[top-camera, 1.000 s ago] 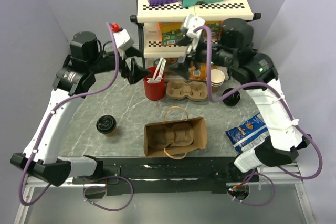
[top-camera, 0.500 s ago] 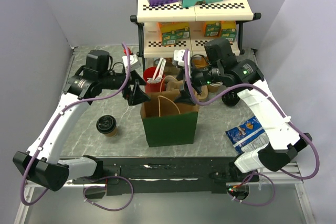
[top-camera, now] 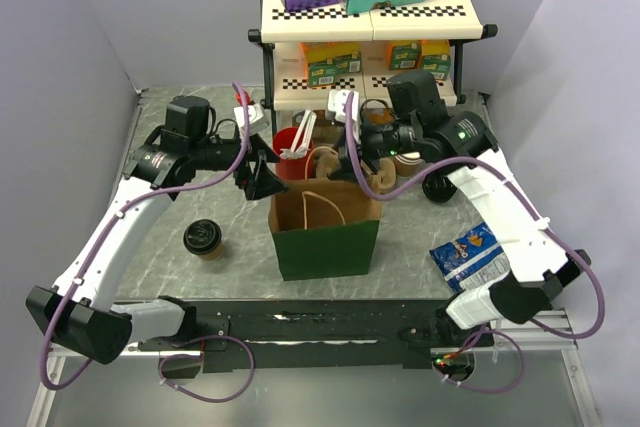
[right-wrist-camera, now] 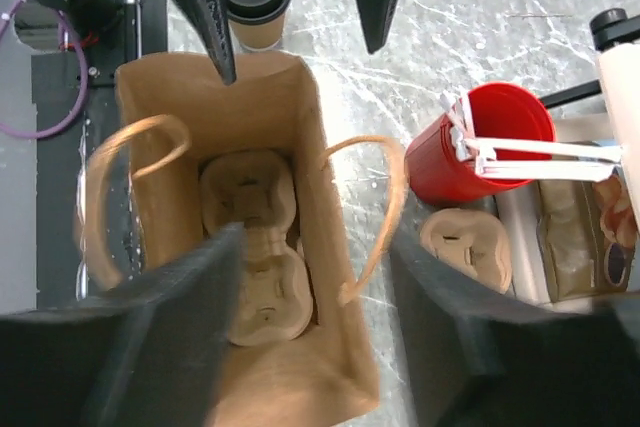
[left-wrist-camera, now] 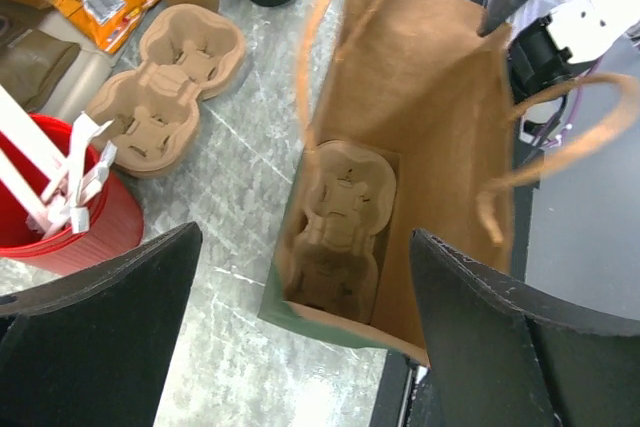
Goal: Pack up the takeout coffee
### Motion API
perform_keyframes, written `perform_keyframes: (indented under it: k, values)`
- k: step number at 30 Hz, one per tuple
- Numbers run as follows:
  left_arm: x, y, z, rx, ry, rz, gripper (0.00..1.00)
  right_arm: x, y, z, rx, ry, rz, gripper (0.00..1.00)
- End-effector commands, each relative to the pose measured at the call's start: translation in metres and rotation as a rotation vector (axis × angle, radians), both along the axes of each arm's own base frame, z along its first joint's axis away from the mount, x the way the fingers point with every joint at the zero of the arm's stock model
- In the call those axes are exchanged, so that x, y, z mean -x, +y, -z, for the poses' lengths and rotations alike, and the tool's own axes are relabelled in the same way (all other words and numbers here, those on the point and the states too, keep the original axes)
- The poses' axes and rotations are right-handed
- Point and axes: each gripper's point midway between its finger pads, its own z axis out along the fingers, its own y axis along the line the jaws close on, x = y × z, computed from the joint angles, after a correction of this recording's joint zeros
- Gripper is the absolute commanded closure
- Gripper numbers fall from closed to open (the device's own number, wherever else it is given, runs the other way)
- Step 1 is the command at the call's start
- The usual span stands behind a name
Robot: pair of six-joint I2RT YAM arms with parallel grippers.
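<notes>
While bracing paper bag (top-camera: pixel 323 222) upright by tabletop's (top-camera: pixel 415 232) near edge, holding left tool (top-camera: pixel 258 181) and right tool (top-camera: pixel 350 160) wide; approaching the bag's open top.

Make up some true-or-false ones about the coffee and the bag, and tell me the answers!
1. The paper bag stands upright with its top open. True.
2. The takeout coffee is inside the bag. False: it stands on the table, off to the bag's left.
3. A cup carrier lies at the bottom of the bag. True.
4. The red cup is empty. False: it holds white stirrers.
</notes>
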Motion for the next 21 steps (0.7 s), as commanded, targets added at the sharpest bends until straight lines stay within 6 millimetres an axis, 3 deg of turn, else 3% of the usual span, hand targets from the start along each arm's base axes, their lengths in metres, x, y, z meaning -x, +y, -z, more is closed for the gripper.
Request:
perform_keyframes:
  k: [1, 6, 7, 15, 18, 21]
  values:
    - [-0.004, 0.005, -0.01, -0.016, -0.087, -0.019, 0.1, -0.009, 0.014, -0.012, -0.016, 0.004, -0.051, 0.52]
    - [-0.007, 0.013, -0.011, -0.05, -0.141, -0.062, 0.1, -0.014, 0.023, -0.029, -0.052, 0.015, -0.053, 0.87]
    - [-0.01, 0.015, -0.012, -0.057, -0.157, -0.08, 0.1, -0.015, 0.023, -0.035, -0.063, 0.0, -0.046, 0.99]
    - [-0.016, 0.025, -0.026, -0.052, -0.235, -0.148, 0.08, -0.021, 0.021, -0.088, -0.165, -0.116, 0.015, 1.0]
    - [-0.018, 0.026, -0.026, -0.052, -0.235, -0.153, 0.08, -0.015, 0.021, -0.091, -0.175, -0.112, 0.006, 1.0]
    - [-0.016, 0.025, -0.022, -0.053, -0.225, -0.146, 0.08, -0.004, 0.022, -0.072, -0.135, -0.088, -0.018, 1.0]
